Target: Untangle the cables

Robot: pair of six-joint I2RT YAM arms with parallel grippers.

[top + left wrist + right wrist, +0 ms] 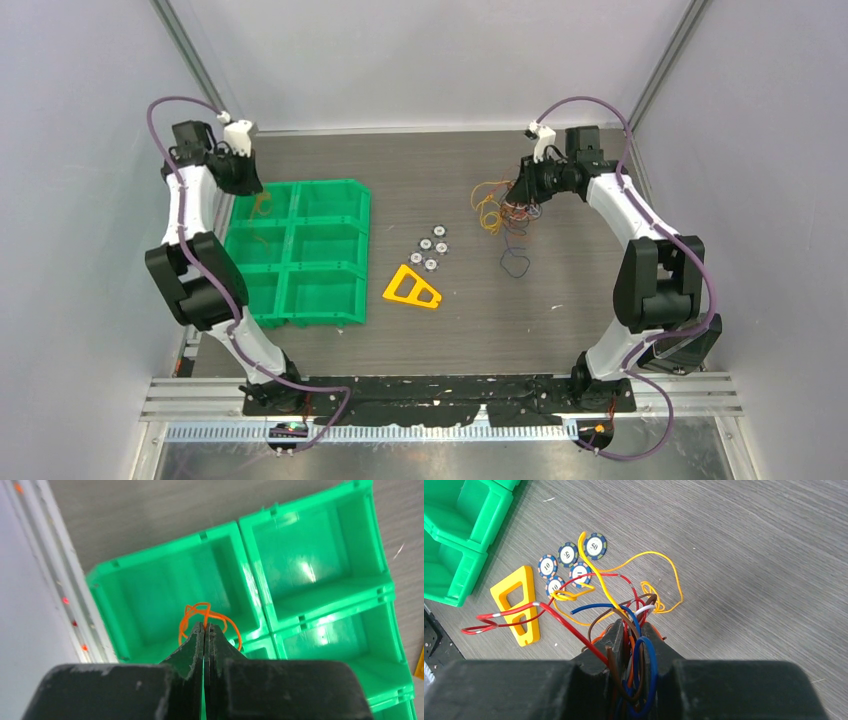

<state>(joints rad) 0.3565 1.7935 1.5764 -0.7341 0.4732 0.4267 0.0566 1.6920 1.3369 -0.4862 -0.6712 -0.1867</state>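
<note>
My right gripper (519,196) is shut on a bunch of cables (634,630) in red, blue, brown, orange, yellow and white, and it also shows in the right wrist view (633,626). The bunch (500,208) hangs at the back right of the table, with loose yellow and red strands spreading out. A single dark loop of wire (515,264) hangs down in front of it. My left gripper (205,626) is shut on a curly orange cable (206,616) and holds it over the far-left compartment of the green bin (165,555). The orange cable (262,205) shows faintly from above.
The green bin (350,250) with several compartments stands at the left. Several poker chips (431,248) and a yellow triangular plastic piece (411,288) lie mid-table; both show in the right wrist view, chips (569,555) and yellow piece (521,605). Enclosure walls surround the table.
</note>
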